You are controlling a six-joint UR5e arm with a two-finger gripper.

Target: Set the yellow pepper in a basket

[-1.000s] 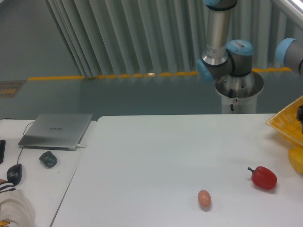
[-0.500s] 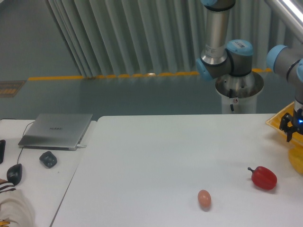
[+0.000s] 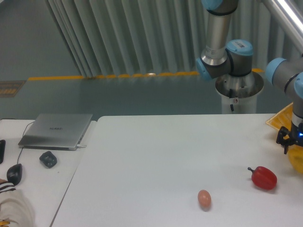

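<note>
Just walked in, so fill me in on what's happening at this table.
The arm's hand hangs at the right edge of the table, right over the yellow pepper, which sits mostly cut off by the frame. The basket lies just behind it. The pepper isn't in the basket yet. A red pepper and an egg sit untouched nearby.

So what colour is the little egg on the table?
The egg is pinkish-tan, seen in the fixed camera view.

egg (image 3: pixel 204 198) left of red pepper (image 3: pixel 263 178) (both on table (image 3: pixel 156 161)).
</note>
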